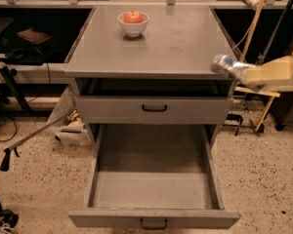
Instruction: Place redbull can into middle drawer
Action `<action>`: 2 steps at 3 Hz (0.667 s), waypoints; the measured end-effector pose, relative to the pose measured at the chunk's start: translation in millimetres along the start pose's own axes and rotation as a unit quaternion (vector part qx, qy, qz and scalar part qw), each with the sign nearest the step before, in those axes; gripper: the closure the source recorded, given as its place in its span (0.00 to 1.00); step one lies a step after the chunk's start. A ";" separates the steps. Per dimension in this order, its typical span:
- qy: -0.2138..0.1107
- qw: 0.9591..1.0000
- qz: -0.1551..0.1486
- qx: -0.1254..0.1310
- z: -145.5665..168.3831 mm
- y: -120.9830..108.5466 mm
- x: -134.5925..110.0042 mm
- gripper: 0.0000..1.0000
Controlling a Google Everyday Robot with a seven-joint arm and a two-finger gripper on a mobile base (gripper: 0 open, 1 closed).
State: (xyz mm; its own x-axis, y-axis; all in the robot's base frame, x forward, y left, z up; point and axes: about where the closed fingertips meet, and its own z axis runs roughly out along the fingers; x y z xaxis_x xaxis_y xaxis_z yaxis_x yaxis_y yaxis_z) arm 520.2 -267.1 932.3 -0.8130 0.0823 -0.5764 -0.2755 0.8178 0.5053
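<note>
The redbull can [225,65], silver and blue, is held lying sideways in the air at the cabinet's right front corner, level with its top. My gripper [246,72] comes in from the right edge with beige fingers [271,72] shut on the can, whose end sticks out to the left. The middle drawer [154,191] is pulled fully out below and to the left of the can. Its grey box is empty, and its dark handle [154,223] is at the front.
The upper drawer front [154,108] is closed. A white bowl with a red apple [133,22] stands at the back of the cabinet top [185,43]. A grabber stick [34,135] and a bag lie on the floor at left. Wooden poles [256,18] stand at right.
</note>
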 end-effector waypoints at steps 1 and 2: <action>0.023 1.000 0.014 -0.012 18.0 0.5 24.3 1.00; 0.023 1.000 0.014 -0.012 18.0 0.5 24.3 1.00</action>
State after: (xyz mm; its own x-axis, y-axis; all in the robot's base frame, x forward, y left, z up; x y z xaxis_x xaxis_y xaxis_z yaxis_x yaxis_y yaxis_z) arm 509.5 -254.5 907.0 -0.8435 0.0776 -0.5315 -0.2639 0.8020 0.5359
